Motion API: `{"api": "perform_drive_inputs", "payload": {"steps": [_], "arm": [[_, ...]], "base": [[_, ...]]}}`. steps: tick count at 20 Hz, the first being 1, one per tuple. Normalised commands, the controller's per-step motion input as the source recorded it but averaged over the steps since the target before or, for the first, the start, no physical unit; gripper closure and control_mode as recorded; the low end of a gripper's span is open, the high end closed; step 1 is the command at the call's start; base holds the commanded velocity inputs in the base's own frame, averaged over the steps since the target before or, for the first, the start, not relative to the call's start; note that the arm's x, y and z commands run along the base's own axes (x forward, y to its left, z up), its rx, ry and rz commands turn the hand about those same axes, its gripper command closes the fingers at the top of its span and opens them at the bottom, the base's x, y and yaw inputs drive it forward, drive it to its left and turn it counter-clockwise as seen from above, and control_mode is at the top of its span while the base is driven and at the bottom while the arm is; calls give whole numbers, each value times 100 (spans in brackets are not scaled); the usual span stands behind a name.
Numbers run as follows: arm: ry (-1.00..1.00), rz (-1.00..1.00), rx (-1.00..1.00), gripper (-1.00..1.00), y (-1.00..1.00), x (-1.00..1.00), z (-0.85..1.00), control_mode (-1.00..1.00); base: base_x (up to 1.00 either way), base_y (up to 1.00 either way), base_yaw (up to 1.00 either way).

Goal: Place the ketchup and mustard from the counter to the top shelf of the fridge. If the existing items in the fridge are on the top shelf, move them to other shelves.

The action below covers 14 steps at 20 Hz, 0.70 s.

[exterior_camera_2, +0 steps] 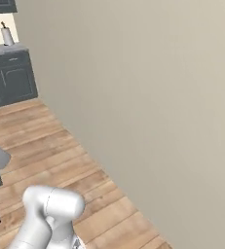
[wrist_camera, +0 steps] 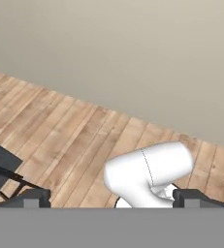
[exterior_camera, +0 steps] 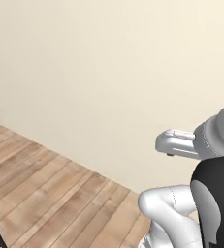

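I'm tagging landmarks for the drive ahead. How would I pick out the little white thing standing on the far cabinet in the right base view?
Start at the big beige wall and follow it to the top left corner, where a dark grey cabinet stands on the wood floor. On its pale worktop stands a small white upright cylinder with a thin dark stem on top, the one pale thing there.

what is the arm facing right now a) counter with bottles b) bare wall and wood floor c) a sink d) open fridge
b: a plain beige wall meets a wood plank floor ahead of the arm, and the open gripper holds nothing.
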Motion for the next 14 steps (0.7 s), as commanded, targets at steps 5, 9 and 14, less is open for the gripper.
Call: {"api": "perform_drive_inputs", "payload": {"steps": [5,9,14], "arm": [[0,0,0,-100,0,0,0,100],[0,0,0,-100,0,0,0,100],[0,0,0,-100,0,0,0,100]], "base": [[100,0,56],[100,0,57],[100,0,55]]}}
